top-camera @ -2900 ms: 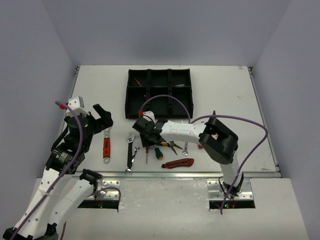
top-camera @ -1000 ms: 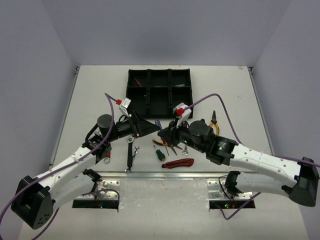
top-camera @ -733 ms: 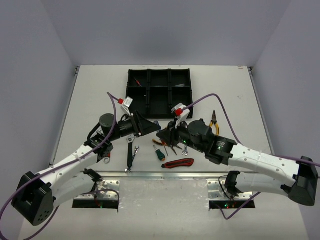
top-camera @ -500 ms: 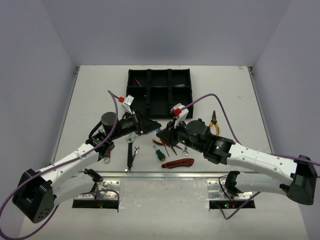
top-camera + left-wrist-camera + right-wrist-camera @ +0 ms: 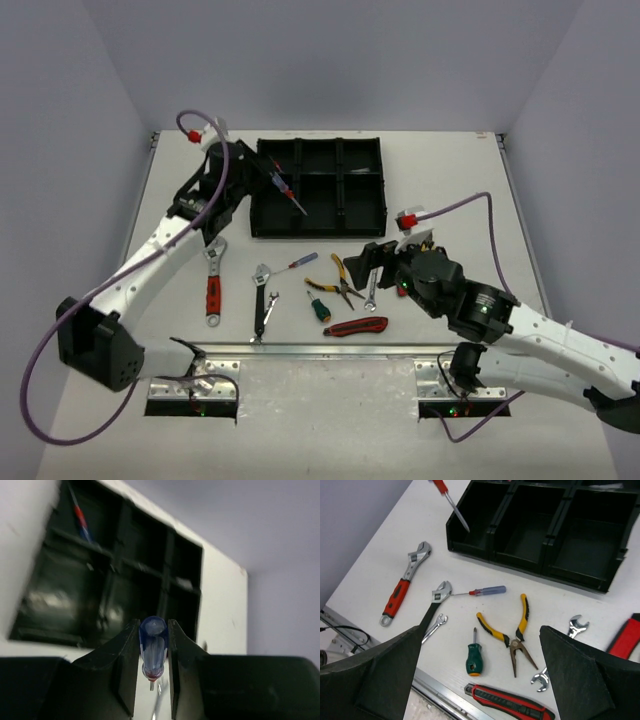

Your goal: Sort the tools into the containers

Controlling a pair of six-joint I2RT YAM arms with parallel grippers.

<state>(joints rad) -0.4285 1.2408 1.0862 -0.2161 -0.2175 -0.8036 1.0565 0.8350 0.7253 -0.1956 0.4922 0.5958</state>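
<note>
My left gripper (image 5: 264, 174) (image 5: 153, 650) is shut on a blue-handled screwdriver (image 5: 153, 642) (image 5: 288, 194) (image 5: 451, 501). The screwdriver's shaft slants over the left end of the black tray (image 5: 320, 232) (image 5: 120, 577) (image 5: 530, 562). Another screwdriver (image 5: 80, 516) lies in a far compartment. My right gripper (image 5: 372, 262) (image 5: 480, 630) stands open above the loose tools, holding nothing. Under it lie yellow pliers (image 5: 512, 630) (image 5: 345, 278), a green screwdriver (image 5: 474, 659) (image 5: 318, 305), a blue screwdriver (image 5: 487, 591) (image 5: 295, 263) and a red utility knife (image 5: 510, 705) (image 5: 356, 326).
A red-handled adjustable wrench (image 5: 213, 283) (image 5: 402, 587) and a black-handled one (image 5: 262, 295) (image 5: 432, 607) lie left of the group. Silver spanners (image 5: 542, 677) (image 5: 370, 290) rest at its left and right. The metal rail (image 5: 350, 349) marks the table's near edge.
My left arm has swung from the middle of the table up to the tray's left end, carrying the screwdriver. My right arm has drawn back to the right and its jaws have opened wide.
</note>
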